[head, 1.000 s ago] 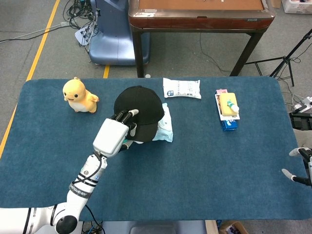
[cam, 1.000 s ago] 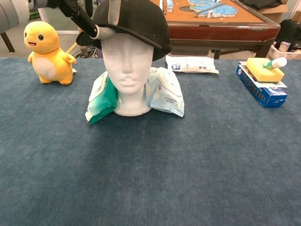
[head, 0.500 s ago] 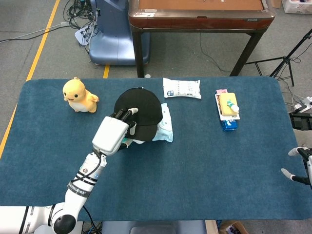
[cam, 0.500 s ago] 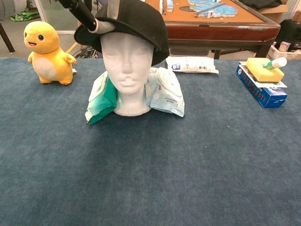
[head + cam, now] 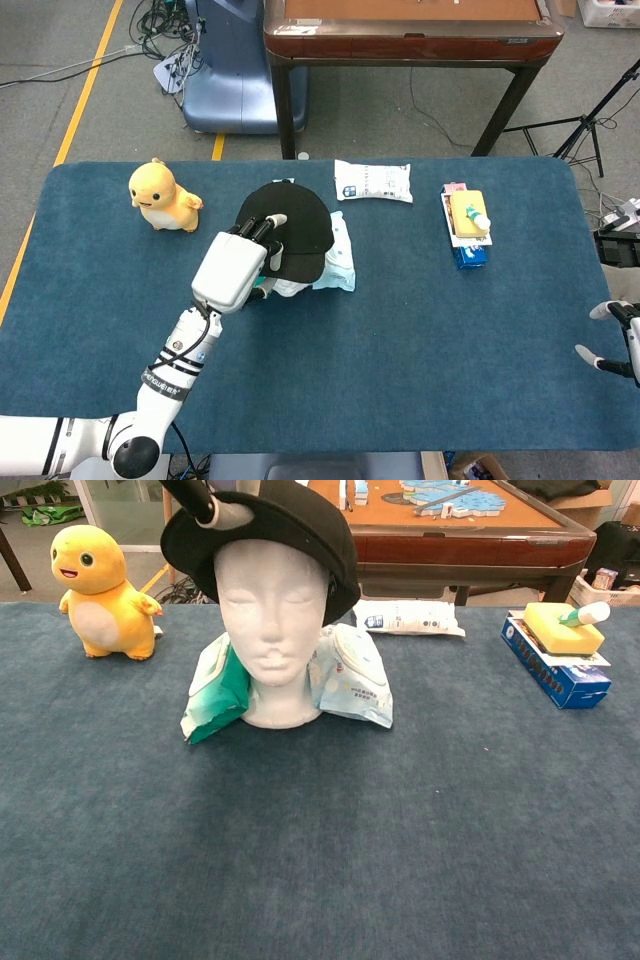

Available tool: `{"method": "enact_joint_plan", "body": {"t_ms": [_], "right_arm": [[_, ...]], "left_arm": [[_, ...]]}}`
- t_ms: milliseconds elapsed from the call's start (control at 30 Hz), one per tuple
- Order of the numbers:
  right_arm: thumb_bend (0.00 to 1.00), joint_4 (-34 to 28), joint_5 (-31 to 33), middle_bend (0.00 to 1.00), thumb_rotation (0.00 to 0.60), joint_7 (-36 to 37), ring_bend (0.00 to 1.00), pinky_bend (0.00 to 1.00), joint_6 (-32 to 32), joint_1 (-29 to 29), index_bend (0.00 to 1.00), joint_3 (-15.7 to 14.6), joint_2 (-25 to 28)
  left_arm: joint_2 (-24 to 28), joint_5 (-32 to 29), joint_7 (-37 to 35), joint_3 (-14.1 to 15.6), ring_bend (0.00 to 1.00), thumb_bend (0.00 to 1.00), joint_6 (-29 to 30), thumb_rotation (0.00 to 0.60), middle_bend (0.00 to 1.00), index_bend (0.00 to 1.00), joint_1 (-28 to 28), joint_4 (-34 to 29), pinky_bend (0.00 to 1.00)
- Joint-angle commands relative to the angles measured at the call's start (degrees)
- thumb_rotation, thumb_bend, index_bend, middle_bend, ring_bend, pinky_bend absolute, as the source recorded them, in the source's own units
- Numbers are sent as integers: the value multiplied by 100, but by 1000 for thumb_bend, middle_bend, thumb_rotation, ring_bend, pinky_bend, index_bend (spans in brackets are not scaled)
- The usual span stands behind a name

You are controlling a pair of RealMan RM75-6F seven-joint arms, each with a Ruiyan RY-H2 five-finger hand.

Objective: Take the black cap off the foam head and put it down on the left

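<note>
The black cap (image 5: 290, 226) (image 5: 280, 525) sits tilted back on the white foam head (image 5: 272, 630), its front edge raised above the forehead. My left hand (image 5: 240, 265) grips the cap's front edge, fingers on top of the fabric; in the chest view only one fingertip (image 5: 228, 516) and a dark part of the hand show at the cap's upper left. My right hand (image 5: 615, 340) hangs at the table's right edge, away from the cap, with its fingers apart and nothing in it.
A yellow plush toy (image 5: 162, 196) (image 5: 103, 592) stands at the left rear. Wipe packs (image 5: 350, 675) lean against the foam head's base. A white packet (image 5: 373, 181) lies behind, and a sponge and bottle on a blue box (image 5: 467, 226) sit at the right.
My left hand has lifted the cap's front edge up and back; more of the foam forehead shows. The right hand has stayed put.
</note>
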Motion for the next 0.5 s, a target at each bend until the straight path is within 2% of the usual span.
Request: {"method": "enact_joint_plan", "body": {"t_ms": [33,500], "right_arm": [[80,2,10,448,600,2,361,548,-11,6,449,3,2],[80,18,82,448,600,5,361,548,-99,49,449,12,8]], "left_arm": [[0,-90,4,-37,174,338,10,600,187,618,-70,19,400],[-14,-420,-2,-165,174,338,91,600,188,618,-387,113,400]]}}
